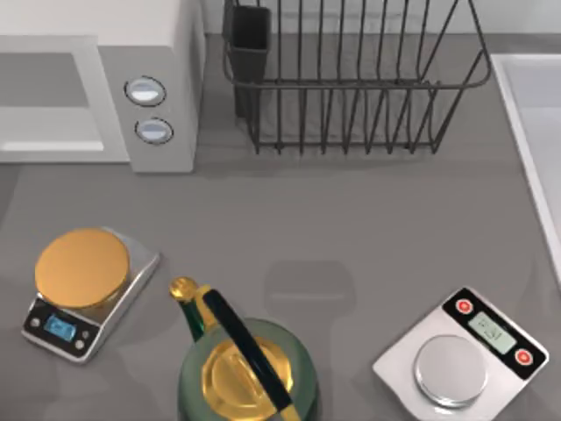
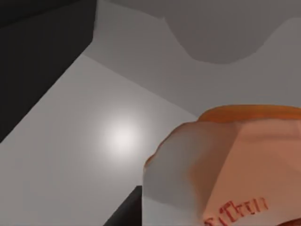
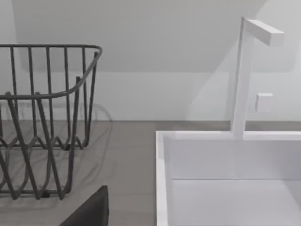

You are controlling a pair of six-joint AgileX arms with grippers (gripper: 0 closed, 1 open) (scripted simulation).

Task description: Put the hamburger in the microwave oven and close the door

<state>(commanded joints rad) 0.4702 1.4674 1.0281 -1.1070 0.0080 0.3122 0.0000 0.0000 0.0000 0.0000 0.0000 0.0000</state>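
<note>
Step in hand, as judged: carrying the hamburger (image 2: 225,165) into the microwave (image 1: 162,53). In the left wrist view the bun sits very close to the lens, orange rim above, pale and reddish patches below, with smooth grey-white walls behind and a dark slab to one side; taken as the cavity interior or its mouth, not certain. Cannot tell whether the left gripper is clamped on the bun or loosed, nor whether the bun rests on a floor or hangs. Cavity (image 1: 44,83) grey in the top view, knobs (image 1: 149,110) stacked on the side panel. Cannot tell how the door stands. Next move, as judged: set the bun down well inside, release, back straight out clear of the opening, then swing the door to. Right arm parked near the sink (image 3: 162,179), facing rack (image 3: 47,117) and tap (image 3: 242,75); its grip cannot be told. Containers: rack (image 1: 351,83) bare wire with a dark cup (image 1: 248,39) at one corner, nothing seen inside; sink basin bare; kettle (image 1: 245,368) with gold lid on.
</note>
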